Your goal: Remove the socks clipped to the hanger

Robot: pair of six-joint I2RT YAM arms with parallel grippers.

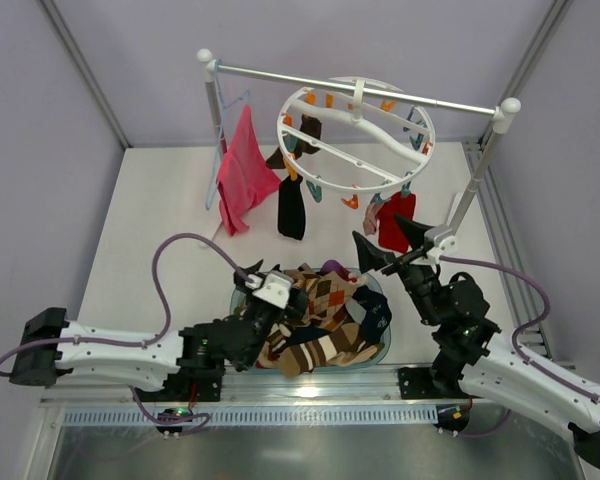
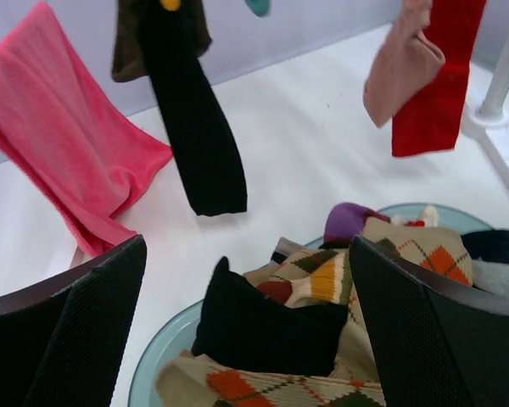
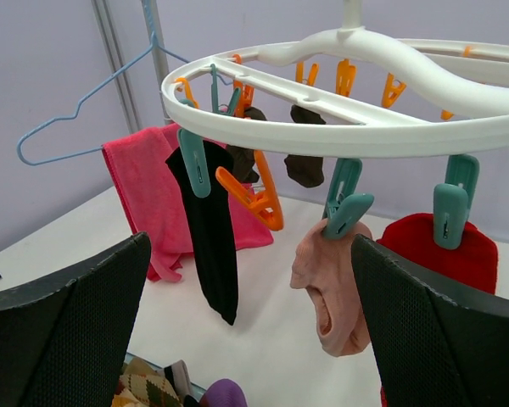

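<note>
The white round hanger [image 1: 352, 186] hangs from the rail, with orange and teal clips. A black sock [image 1: 291, 207], a dark brown sock [image 1: 308, 135], a red sock [image 1: 395, 222] and a peach sock [image 1: 372, 215] hang clipped to it. My right gripper [image 1: 388, 240] is open and empty just below the ring's near edge. In the right wrist view the peach sock [image 3: 335, 288] hangs beside its right finger and the black sock [image 3: 212, 246] hangs further left. My left gripper [image 2: 246, 322] is open and empty low over a black sock [image 2: 267, 326] lying in the bowl.
A pale blue bowl [image 1: 380, 345] piled with patterned socks sits between the arms. A pink cloth [image 1: 243, 175] and a light-blue wire hanger [image 1: 230, 110] hang at the rail's left end. The metal rail [image 1: 280, 74] rests on white posts [image 1: 485, 165].
</note>
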